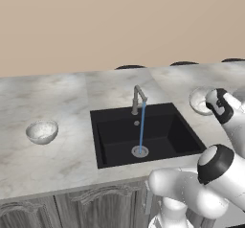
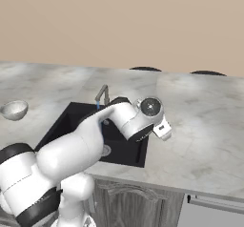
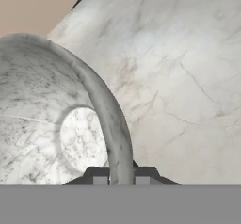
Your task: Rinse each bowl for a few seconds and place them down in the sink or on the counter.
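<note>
One speckled white-grey bowl [image 3: 52,119] fills the left of the hand view, and my gripper [image 3: 121,180] is shut on its rim, one finger inside and one outside. From the left base view this bowl [image 1: 198,100] is over the counter [image 1: 57,160] just right of the sink [image 1: 162,136], partly hidden by my wrist. I cannot tell whether it rests on the stone or is lifted. The other bowl [image 1: 42,131] [image 2: 14,109] stands upright on the counter left of the sink. A blue water stream [image 1: 141,126] runs from the faucet [image 1: 138,98] onto the drain [image 1: 139,151].
Behind the counter a plain tan wall rises, with dark rounded shapes [image 1: 130,67] at the back edge. Grey cabinet doors [image 1: 72,210] lie below the worktop. Bare marbled stone [image 2: 205,126] stretches to the right of the sink.
</note>
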You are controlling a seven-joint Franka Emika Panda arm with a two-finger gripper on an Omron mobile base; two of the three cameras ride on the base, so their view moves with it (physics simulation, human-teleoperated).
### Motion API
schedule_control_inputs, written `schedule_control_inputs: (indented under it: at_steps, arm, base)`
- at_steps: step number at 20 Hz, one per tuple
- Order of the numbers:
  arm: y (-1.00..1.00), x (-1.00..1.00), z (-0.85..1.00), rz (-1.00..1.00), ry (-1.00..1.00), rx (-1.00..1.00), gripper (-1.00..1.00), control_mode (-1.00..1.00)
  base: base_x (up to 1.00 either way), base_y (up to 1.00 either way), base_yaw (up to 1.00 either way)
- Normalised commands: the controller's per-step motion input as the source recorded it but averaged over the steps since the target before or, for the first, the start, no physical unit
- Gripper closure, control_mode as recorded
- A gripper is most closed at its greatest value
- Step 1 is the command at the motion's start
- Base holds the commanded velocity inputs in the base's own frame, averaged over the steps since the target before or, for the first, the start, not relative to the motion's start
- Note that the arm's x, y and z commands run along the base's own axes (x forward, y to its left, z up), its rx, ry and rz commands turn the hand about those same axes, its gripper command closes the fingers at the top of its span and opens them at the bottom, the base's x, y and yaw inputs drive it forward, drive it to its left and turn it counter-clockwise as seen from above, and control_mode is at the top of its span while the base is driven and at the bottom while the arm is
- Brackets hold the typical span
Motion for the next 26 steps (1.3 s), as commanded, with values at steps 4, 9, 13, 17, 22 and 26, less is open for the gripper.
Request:
schedule_control_inputs:
  at_steps: [4, 9, 13, 17, 22, 26]
  arm:
    - [0.25, 0.27, 0.03, 0.05, 0.23, 0.00, 1.00, -1.00]
    - [0.39, 0.18, -0.01, 0.02, 0.17, -0.01, 1.00, -1.00]
    - [0.43, 0.14, -0.14, 0.00, 0.05, 0.00, 1.00, -1.00]
    - [0.35, 0.09, -0.20, 0.01, 0.03, 0.00, 1.00, -1.00]
    - [0.24, 0.05, -0.27, 0.01, 0.04, 0.05, 1.00, -1.00]
    - [0.24, 0.06, -0.24, 0.00, 0.05, 0.06, 1.00, -1.00]
  base:
    - [0.00, 0.00, 0.00]
    - [0.00, 0.00, 0.00]
    - [0.00, 0.00, 0.00]
    - [0.00, 0.00, 0.00]
    - [0.00, 0.00, 0.00]
    - [0.00, 0.00, 0.00]
